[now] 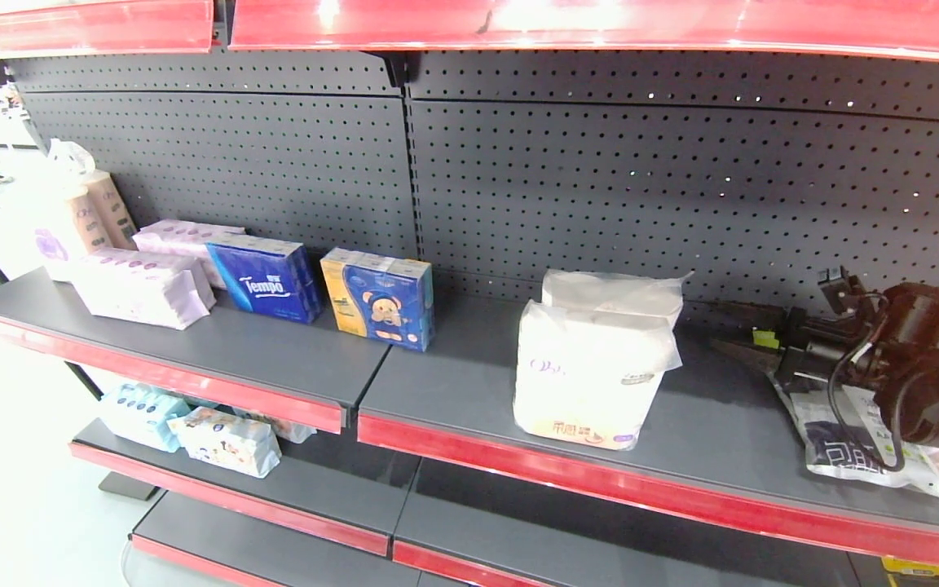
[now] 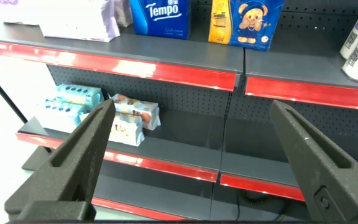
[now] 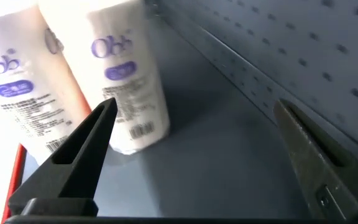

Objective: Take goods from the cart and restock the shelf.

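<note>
Right hand [image 1: 732,328] hangs released and empty above the shelf [image 1: 714,424] between the upright white pack [image 1: 592,367] and a flat pack [image 1: 816,444] lying beneath it; left hand [image 2: 191,106] also released, facing lower shelves [image 2: 166,155]; risk: its cable [image 1: 835,403] could snag the flat pack and drag it off.

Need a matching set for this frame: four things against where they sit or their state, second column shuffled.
Things:
1 blue tissue pack
2 white tissue pack
3 light-blue pack
4 right gripper

Places or states:
a on the lower shelf
b open, holding nothing
c right section of the middle shelf, near its front edge
d beside the yellow bear pack

Pairs: 1-d; 2-c; 3-a; 4-b
</note>
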{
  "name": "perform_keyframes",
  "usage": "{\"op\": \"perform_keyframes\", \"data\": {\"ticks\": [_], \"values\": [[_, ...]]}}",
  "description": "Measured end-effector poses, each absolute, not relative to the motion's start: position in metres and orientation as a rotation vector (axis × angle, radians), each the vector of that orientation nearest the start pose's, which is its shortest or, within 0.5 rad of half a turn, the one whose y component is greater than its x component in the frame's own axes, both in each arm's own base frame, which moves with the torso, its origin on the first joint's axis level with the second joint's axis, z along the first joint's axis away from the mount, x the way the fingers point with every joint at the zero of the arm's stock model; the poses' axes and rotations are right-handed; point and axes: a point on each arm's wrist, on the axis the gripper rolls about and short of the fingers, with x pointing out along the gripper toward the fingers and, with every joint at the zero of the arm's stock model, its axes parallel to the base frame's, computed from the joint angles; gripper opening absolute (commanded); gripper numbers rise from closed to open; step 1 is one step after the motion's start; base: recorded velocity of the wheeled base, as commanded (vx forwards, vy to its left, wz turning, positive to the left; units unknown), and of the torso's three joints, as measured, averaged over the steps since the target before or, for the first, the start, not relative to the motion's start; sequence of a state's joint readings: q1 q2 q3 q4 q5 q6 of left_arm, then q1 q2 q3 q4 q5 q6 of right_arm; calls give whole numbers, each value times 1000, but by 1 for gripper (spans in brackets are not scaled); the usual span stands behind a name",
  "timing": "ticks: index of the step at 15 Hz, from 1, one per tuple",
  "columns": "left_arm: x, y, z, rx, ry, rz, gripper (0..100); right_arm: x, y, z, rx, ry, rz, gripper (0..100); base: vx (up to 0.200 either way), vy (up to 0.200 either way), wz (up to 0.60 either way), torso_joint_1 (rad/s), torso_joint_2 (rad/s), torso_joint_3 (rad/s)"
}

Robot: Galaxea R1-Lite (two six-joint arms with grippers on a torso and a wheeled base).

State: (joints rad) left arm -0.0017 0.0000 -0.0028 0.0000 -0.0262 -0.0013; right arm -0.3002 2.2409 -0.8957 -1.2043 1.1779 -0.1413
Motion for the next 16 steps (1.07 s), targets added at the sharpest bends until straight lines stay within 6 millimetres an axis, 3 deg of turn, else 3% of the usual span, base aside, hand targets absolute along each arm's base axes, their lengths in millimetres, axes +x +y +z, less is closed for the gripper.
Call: {"op": "perform_keyframes", "data": {"ticks": [7, 14, 16], "values": [[-23, -1, 76, -1, -3, -28, 100, 346, -99, 93, 3, 113, 738, 100, 0, 0, 0, 0, 0, 0], [-23, -1, 76, -1, -1, -28, 100, 290, -79, 108, 56, 214, 744, 100, 0, 0, 0, 0, 0, 0], [-23, -1, 76, -1, -2, -28, 100, 278, -64, 110, 57, 220, 793, 100, 0, 0, 0, 0, 0, 0]]}}
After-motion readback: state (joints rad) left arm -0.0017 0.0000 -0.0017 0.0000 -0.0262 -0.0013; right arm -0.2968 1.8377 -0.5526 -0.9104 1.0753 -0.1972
